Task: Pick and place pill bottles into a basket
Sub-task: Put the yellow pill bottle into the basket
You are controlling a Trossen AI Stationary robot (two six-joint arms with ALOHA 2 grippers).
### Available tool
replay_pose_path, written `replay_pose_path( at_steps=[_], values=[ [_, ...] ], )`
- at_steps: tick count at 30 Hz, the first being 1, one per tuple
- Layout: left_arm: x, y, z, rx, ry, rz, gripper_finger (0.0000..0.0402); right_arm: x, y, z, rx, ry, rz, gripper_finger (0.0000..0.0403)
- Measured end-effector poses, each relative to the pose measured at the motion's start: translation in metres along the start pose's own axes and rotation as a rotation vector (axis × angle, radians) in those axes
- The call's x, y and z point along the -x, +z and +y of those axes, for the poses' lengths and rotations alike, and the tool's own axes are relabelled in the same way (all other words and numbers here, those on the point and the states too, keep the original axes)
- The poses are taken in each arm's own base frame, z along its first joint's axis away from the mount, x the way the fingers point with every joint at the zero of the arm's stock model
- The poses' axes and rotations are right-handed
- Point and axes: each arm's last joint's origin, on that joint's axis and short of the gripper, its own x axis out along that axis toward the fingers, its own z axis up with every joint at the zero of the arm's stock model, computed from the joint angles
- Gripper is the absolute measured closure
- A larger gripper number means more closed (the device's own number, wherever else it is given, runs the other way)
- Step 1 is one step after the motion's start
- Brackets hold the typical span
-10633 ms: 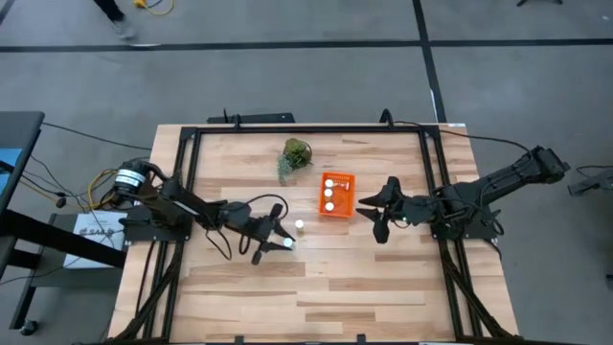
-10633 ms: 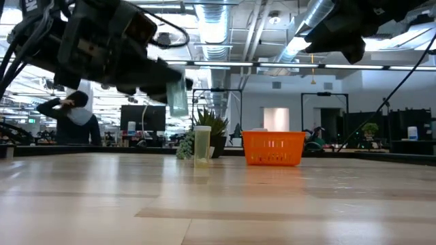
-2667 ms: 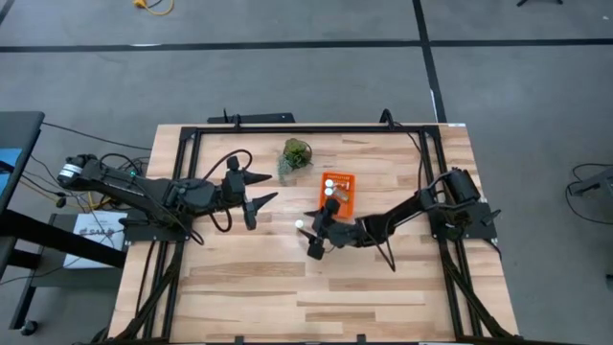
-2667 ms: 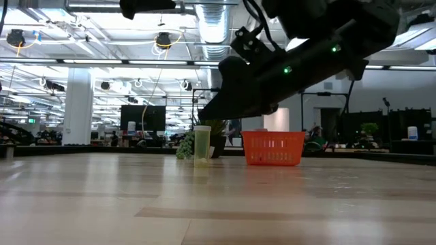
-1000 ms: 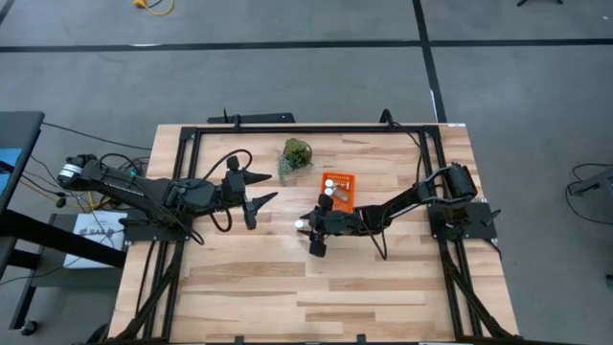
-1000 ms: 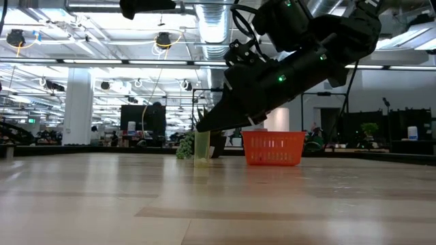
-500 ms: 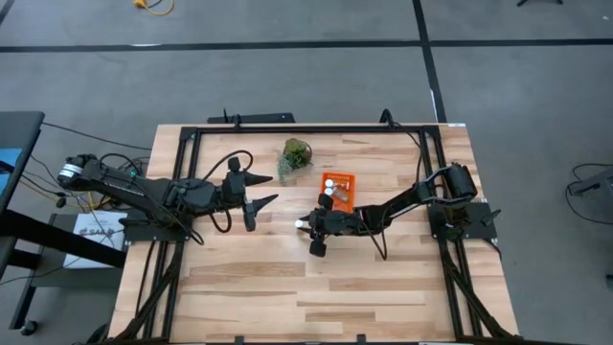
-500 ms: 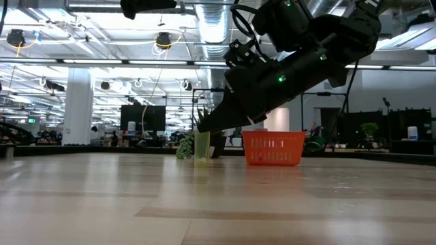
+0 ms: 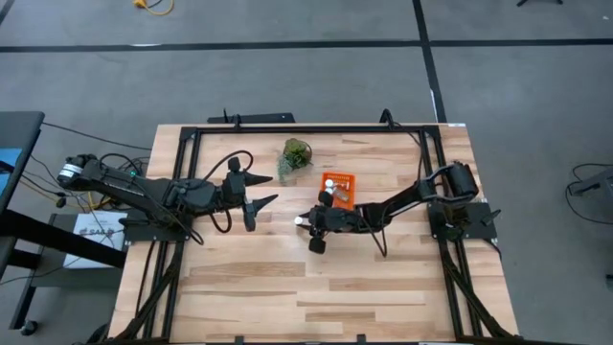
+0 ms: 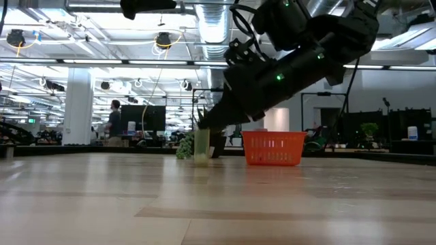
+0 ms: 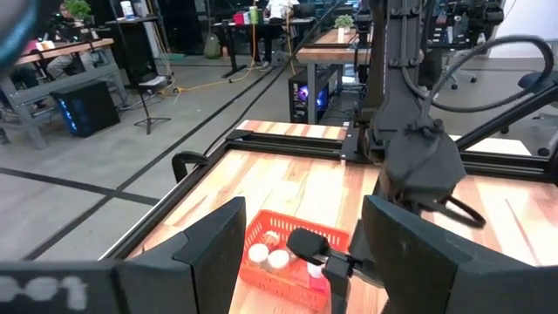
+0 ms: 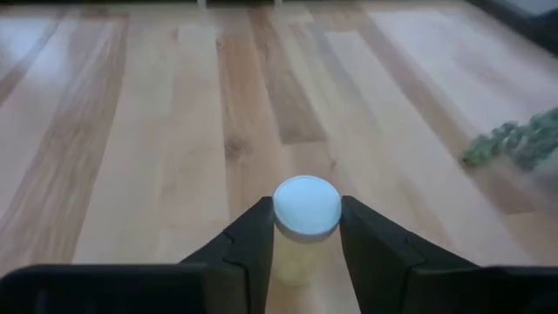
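Wood surface (image 9: pixel 287 278): left claw (image 9: pixel 257 202) spread wide, empty, parked at left, waiting. Green plant clump (image 9: pixel 295 154) at back. Right claw (image 12: pixel 301 234) pinched on lone pill bottle (image 12: pixel 306 209) standing mid-surface, gripped below cap for lift. Orange basket (image 9: pixel 347 198) just beside, bottles already inside.

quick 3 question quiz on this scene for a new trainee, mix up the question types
1. True or false: the right gripper is shut on a pill bottle standing on the table.
2. Multiple choice: where is the left gripper? A) inside the orange basket B) open above the table, holding nothing, on the far side of the bottle from the basket C) touching the green plant clump
3. Fill in: the bottles already lying in the basket show ____ caps.

Key: 1 true; 2 B; 3 white
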Motion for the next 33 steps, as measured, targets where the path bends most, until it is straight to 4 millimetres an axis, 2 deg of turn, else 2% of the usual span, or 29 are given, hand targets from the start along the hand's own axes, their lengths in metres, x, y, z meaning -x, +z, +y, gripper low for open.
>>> replay_pose_path(
  at_steps=[3,7,13,17,20,23,31,33],
  values=[
    [0.0,0.0,0.0,0.0,0.0,0.0,0.018,0.006,0.009,-0.004,0.002,-0.006,-0.017,0.0288],
    [0.0,0.0,0.0,0.0,0.0,0.0,0.018,0.027,0.031,-0.014,0.029,-0.017,-0.026,0.0288],
    [0.0,0.0,0.0,0.0,0.0,0.0,0.018,0.08,0.066,-0.035,0.033,-0.04,-0.016,0.0289],
    [0.0,0.0,0.0,0.0,0.0,0.0,0.018,0.118,0.076,-0.046,0.018,-0.048,0.043,0.0289],
    [0.0,0.0,0.0,0.001,0.001,0.0,0.018,0.138,0.075,-0.05,-0.006,-0.054,0.103,0.0289],
    [0.0,0.0,0.0,0.001,0.001,0.0,0.018,0.145,0.066,-0.052,-0.03,-0.058,0.13,0.0289],
    [0.0,0.0,0.0,0.008,0.001,0.0,0.018,0.132,0.021,-0.057,-0.058,-0.133,0.201,0.0289],
    [0.0,0.0,0.0,0.012,0.001,-0.001,0.018,0.128,0.019,-0.059,-0.072,-0.137,0.174,0.0289]
  ],
)
